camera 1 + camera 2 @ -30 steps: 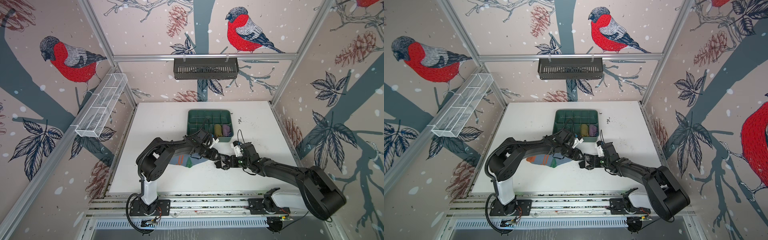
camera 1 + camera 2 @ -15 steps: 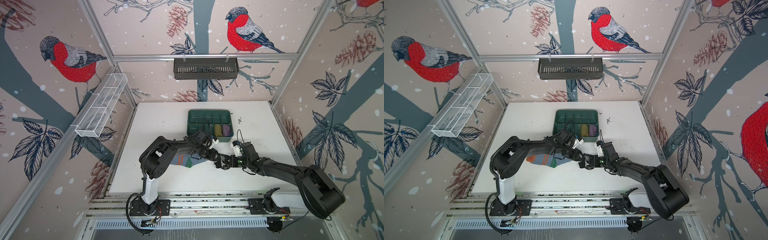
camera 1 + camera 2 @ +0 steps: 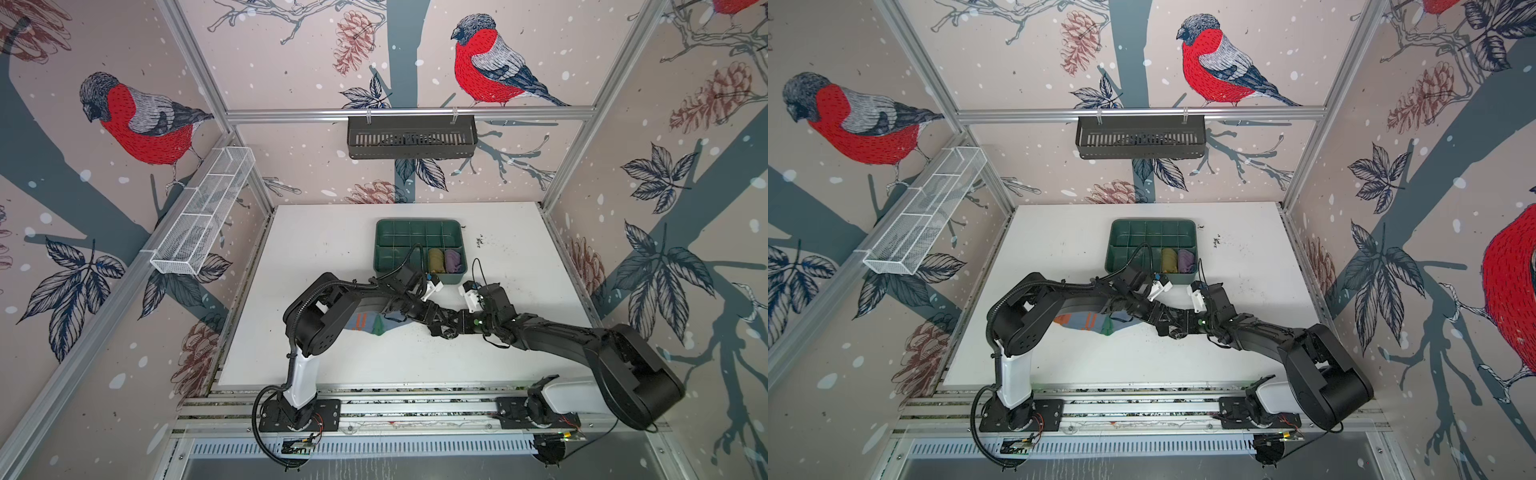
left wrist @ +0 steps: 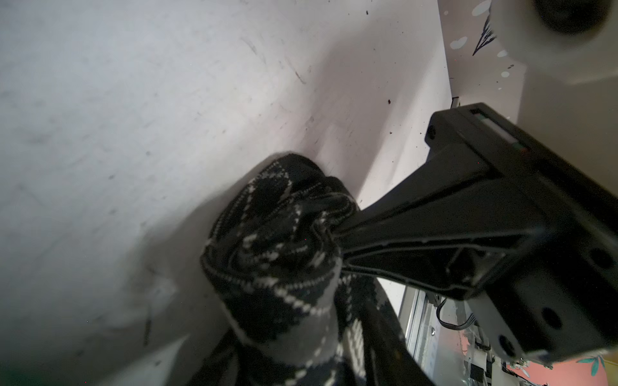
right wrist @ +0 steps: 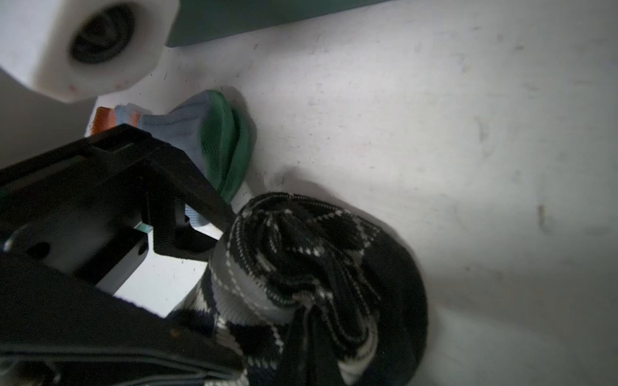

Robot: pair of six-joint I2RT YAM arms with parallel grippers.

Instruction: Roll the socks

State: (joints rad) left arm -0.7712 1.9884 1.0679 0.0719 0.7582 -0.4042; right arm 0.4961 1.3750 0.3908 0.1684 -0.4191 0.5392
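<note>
Wallpaper of red-breasted birds (image 3: 482,70), pine cones and grey branches covers the walls (image 3: 291,50), lit evenly. An aluminium frame (image 3: 407,113) edges the booth. A white wire basket (image 3: 203,212) hangs on the left wall, and a dark slotted basket (image 3: 411,137) hangs from the back rail. The white surface (image 3: 332,241) carries dark specks, perhaps dirt or scuffs. Metal rails (image 3: 415,409) run along its near edge.

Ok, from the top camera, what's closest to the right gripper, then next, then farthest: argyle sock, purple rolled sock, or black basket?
1. argyle sock: pinched in the right gripper itself.
2. purple rolled sock: in the green tray, farther back.
3. black basket: hanging at the very back.
</note>
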